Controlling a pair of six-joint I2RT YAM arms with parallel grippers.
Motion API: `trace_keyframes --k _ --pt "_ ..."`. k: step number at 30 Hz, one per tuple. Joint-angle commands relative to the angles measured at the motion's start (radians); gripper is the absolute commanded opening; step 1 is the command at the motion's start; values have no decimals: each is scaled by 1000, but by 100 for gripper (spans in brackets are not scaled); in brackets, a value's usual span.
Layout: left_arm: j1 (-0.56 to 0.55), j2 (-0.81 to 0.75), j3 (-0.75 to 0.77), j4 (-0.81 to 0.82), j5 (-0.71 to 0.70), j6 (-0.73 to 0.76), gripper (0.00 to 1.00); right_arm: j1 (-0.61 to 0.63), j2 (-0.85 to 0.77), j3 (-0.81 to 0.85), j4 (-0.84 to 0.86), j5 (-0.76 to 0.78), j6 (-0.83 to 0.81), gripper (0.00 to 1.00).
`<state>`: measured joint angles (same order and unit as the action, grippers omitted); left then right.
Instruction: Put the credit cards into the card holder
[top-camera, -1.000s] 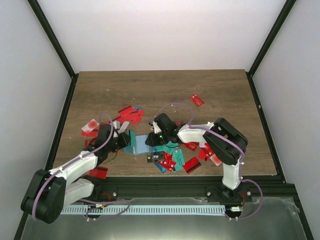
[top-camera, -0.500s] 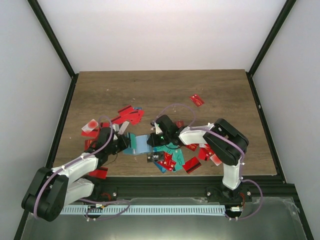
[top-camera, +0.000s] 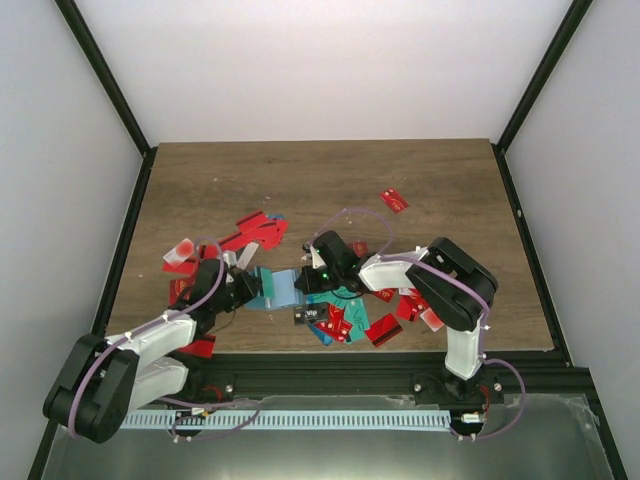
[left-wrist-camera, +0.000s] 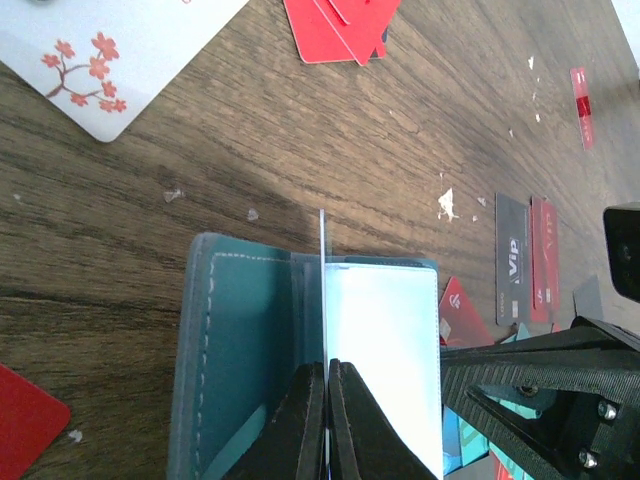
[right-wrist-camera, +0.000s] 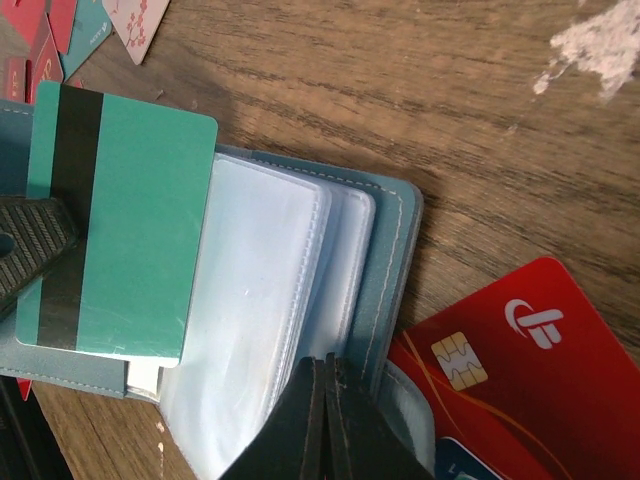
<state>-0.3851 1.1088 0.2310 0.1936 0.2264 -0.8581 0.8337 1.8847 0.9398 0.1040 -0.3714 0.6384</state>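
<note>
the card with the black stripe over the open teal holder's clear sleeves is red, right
No: the thin plastic card over the clear sleeves of the open teal soft card holder is teal-green, not red. Its black stripe is there. The right wrist view shows it.

Wooden table (scattered cards, card holder)

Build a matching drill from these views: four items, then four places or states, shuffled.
Things:
1. card holder
2. green credit card
3. white blossom card
4. red chip card

States:
A. on bare wood, apart from the holder
B. pinched in the left tool, over the clear sleeves
C. open, pinched by the right tool
D. chip up, right beside the holder's edge

Pairs: 1-C, 2-B, 3-A, 4-D
</note>
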Motion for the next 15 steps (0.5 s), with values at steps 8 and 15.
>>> trace_keyframes --k 8,15 --pt "0 -5 -50 71 36 -14 4 7 30 -27 -73 6 1 1" --pt "-1 -10 -72 87 46 -34 4 6 35 -21 -77 6 3 1"
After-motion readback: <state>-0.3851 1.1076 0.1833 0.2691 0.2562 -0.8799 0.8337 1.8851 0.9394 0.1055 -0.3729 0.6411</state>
